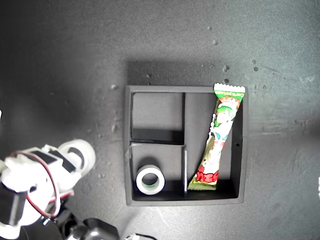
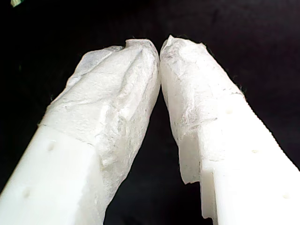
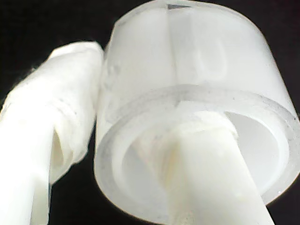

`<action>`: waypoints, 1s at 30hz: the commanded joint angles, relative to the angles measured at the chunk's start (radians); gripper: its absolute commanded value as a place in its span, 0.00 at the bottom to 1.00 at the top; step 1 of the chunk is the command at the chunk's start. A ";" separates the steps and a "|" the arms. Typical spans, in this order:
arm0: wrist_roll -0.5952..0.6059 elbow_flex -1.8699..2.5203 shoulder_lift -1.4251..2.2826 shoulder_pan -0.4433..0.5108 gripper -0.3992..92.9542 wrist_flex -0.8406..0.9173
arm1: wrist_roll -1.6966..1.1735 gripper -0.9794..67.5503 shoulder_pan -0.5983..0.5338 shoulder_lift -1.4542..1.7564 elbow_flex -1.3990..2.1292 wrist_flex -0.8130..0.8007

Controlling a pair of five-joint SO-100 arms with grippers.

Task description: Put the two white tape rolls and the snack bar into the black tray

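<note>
The black tray (image 1: 243,165) lies in the middle of the exterior view. The snack bar (image 1: 220,145) rests in its long compartment on the exterior view's right, its far end lying over the tray's rim. One white tape roll (image 1: 150,180) lies flat in the small near compartment. The other tape roll (image 1: 81,151) (image 3: 197,89) is outside the tray, toward the exterior view's lower left, and my second gripper (image 1: 75,159) (image 3: 136,98) is shut on it, with one finger through its hole. My first gripper (image 2: 159,47) is shut on nothing, over a dark surface.
The tray's far small compartment (image 1: 156,111) holds nothing. The second arm's white body with a red wire (image 1: 37,192) fills the exterior view's lower left corner. Small pale specks dot the dark grey table (image 1: 215,42). A white sliver (image 1: 318,186) shows at the exterior view's right edge.
</note>
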 commanded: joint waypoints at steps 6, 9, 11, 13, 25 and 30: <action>0.284 -0.394 -0.167 -0.196 0.00 0.080 | -0.118 0.01 0.092 0.624 0.900 -0.325; 0.334 -0.497 -0.265 -0.230 0.00 0.080 | -0.143 0.01 0.089 0.821 1.223 -0.512; 0.357 -0.577 -0.351 -0.241 0.01 0.083 | -0.149 0.01 0.081 0.925 1.437 -0.658; 0.364 -0.687 -0.460 -0.249 0.01 0.118 | -0.160 0.01 0.075 1.009 1.640 -0.810; 0.321 -1.058 -0.873 -0.225 0.01 0.235 | -0.222 0.01 0.107 1.476 2.241 -0.946; 0.298 -1.129 -0.957 -0.209 0.06 0.235 | -0.221 0.01 0.109 1.476 2.241 -0.930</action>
